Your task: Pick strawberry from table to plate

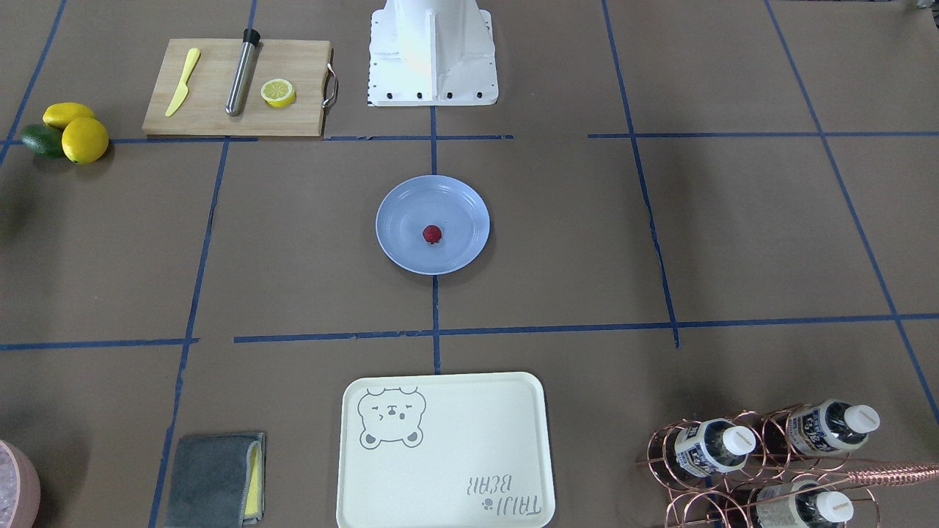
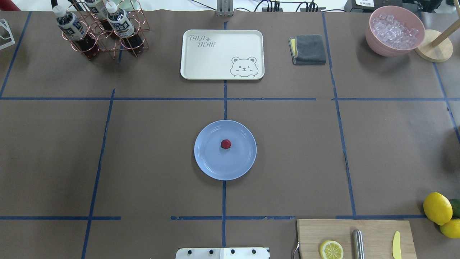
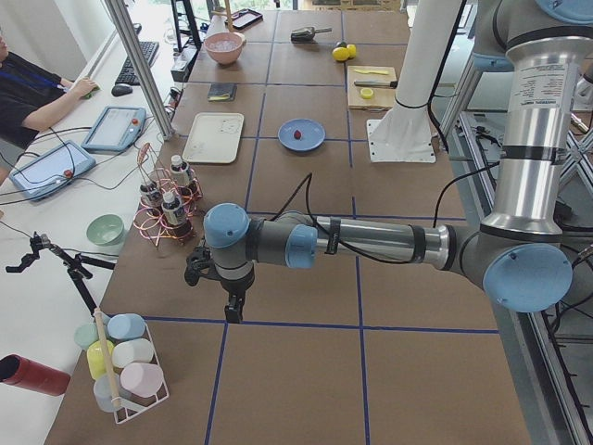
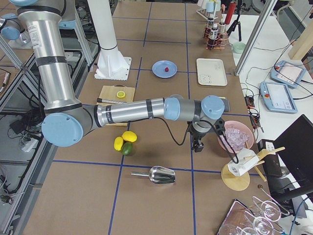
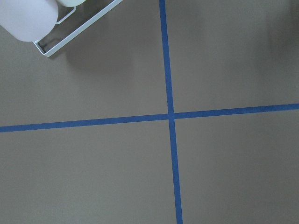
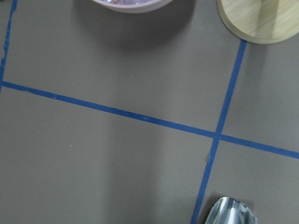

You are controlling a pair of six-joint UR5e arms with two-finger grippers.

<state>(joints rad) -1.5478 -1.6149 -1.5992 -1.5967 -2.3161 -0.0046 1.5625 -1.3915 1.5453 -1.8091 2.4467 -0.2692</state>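
The small dark-red strawberry [image 1: 432,234] [image 2: 226,144] lies near the middle of the round light-blue plate [image 1: 406,209] [image 2: 211,163], which sits at the centre of the brown taped table [image 1: 733,235]. Both arms are far from it and show only in the side views. My left gripper [image 3: 233,311] points down over the table's left end, beside the bottle rack. My right gripper [image 4: 198,146] hangs over the right end, near the pink ice bowl. I cannot tell whether either is open or shut. Neither wrist view shows its fingers.
A cream bear tray [image 2: 222,54], a grey cloth [image 2: 309,49] and a copper bottle rack [image 2: 99,30] line the far side. A cutting board [image 2: 354,237] with a lemon slice, lemons [image 2: 437,208], a pink ice bowl [image 2: 394,30] and a metal scoop [image 4: 160,175] stand on the right.
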